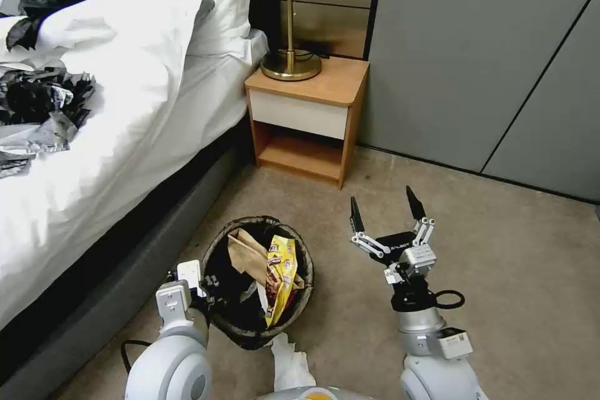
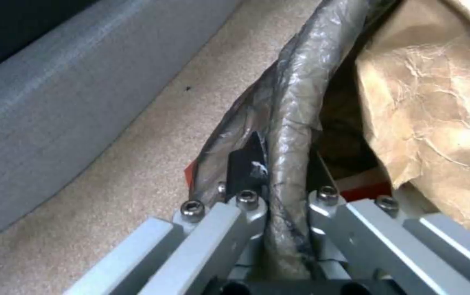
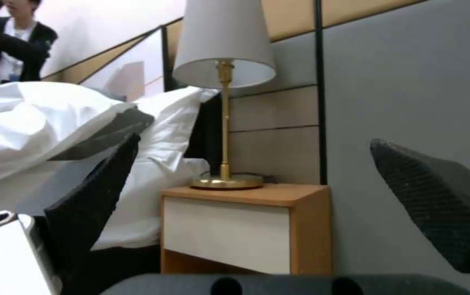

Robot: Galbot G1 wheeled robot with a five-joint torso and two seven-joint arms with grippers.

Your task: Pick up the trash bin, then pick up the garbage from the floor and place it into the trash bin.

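Observation:
The trash bin (image 1: 220, 324), a round bucket with a dark bag folded over its rim, is held off the carpet in front of me. In it lie a crumpled brown paper bag (image 1: 245, 252) and a yellow snack wrapper (image 1: 280, 272). My left gripper (image 1: 208, 289) is shut on the bin's near-left rim; in the left wrist view the left gripper (image 2: 284, 164) pinches the bag-covered rim (image 2: 295, 102), beside the brown paper bag (image 2: 437, 114) and a red scrap (image 2: 363, 189). My right gripper (image 1: 384, 212) is raised to the right of the bin, open and holding nothing. A white tissue (image 1: 289, 362) lies on the floor by my base.
A bed (image 1: 125, 106) with white linen and dark crumpled bags (image 1: 44, 100) runs along the left. A wooden nightstand (image 1: 306, 119) with a brass lamp (image 1: 289, 25) stands ahead, against grey wall panels (image 1: 487, 56). Open carpet (image 1: 519, 275) spreads to the right.

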